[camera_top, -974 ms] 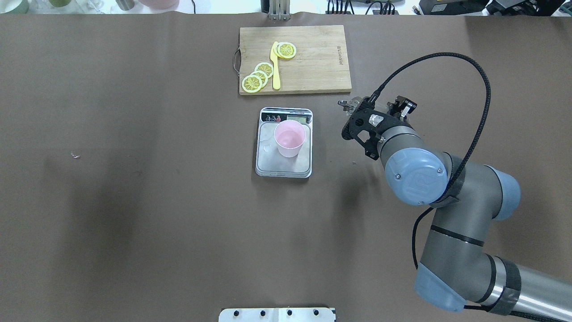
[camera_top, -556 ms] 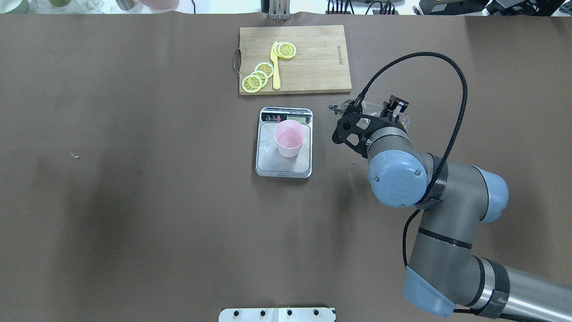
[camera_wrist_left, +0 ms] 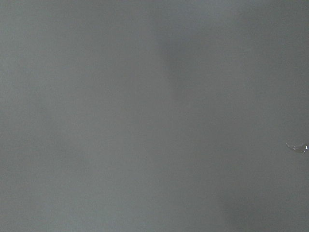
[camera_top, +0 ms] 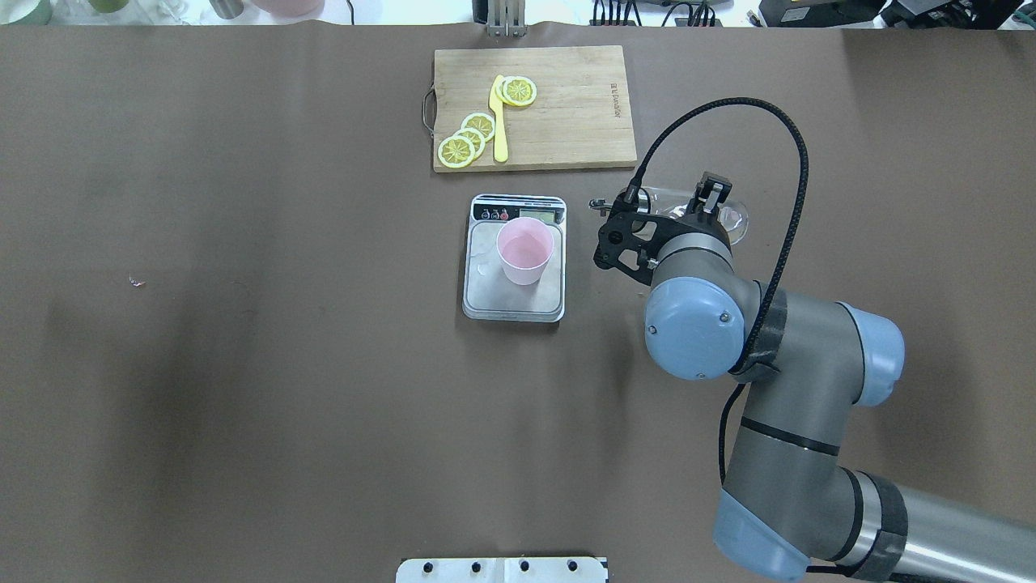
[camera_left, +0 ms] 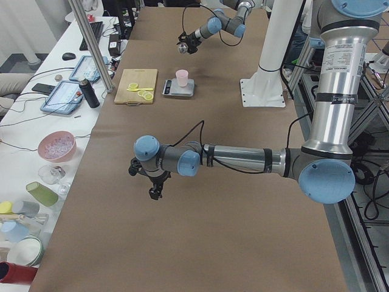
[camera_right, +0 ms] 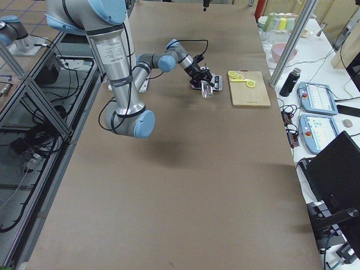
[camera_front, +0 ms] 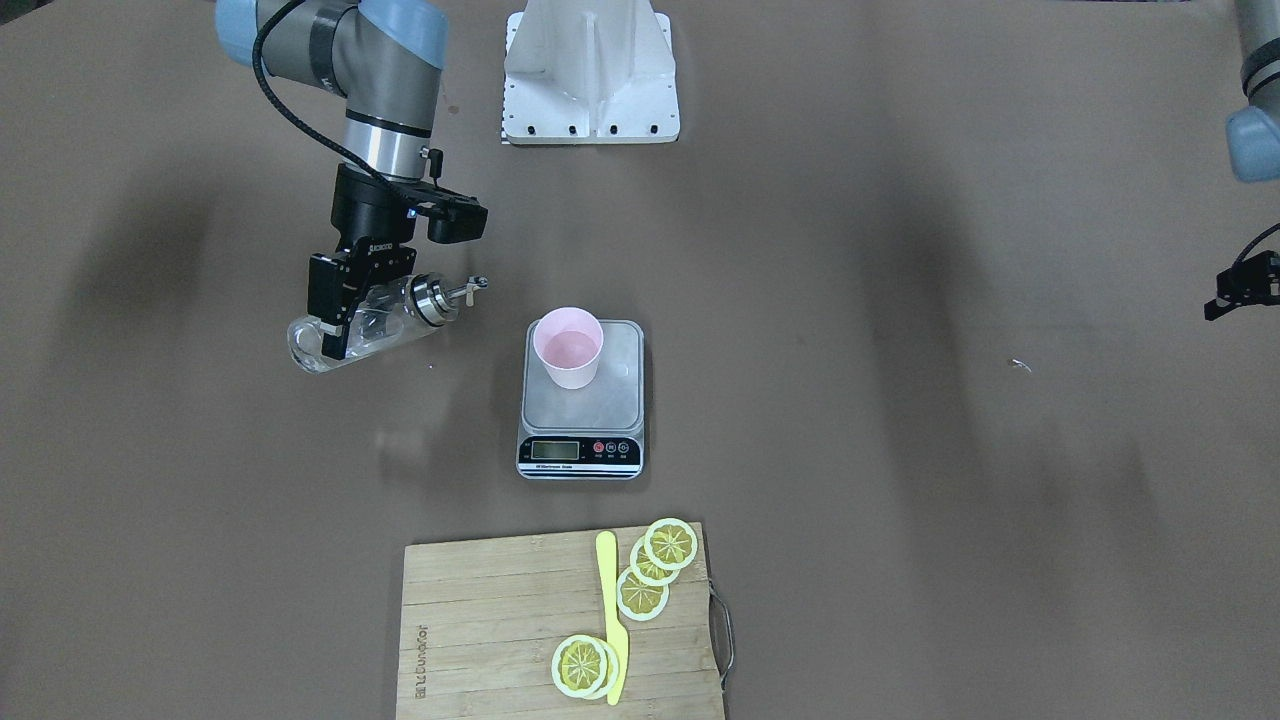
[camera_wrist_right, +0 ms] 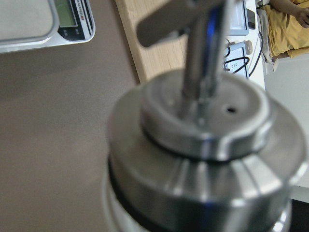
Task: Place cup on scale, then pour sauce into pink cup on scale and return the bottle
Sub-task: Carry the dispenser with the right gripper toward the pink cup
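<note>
The pink cup (camera_top: 525,251) stands upright on the silver scale (camera_top: 486,293), on the half away from its display; both also show in the front view, the cup (camera_front: 568,348) on the scale (camera_front: 580,452). My right gripper (camera_front: 336,322) is shut on the clear glass bottle (camera_front: 372,330), held above the table and tipped almost onto its side. Its metal spout (camera_front: 464,291) points at the cup and stops short of the scale. The right wrist view is filled by the blurred metal cap (camera_wrist_right: 203,145). My left gripper (camera_left: 155,192) hangs over bare table, far from the scale; I cannot tell its opening.
A wooden cutting board (camera_top: 566,105) with lemon slices (camera_top: 468,138) and a yellow knife (camera_top: 499,121) lies just beyond the scale. The white robot base plate (camera_front: 590,70) sits at the near table edge. A small scrap (camera_top: 135,281) lies at the table's left.
My right arm has moved left toward the scale with the bottle, and the bottle has tipped further toward level. The cup and scale have not moved.
</note>
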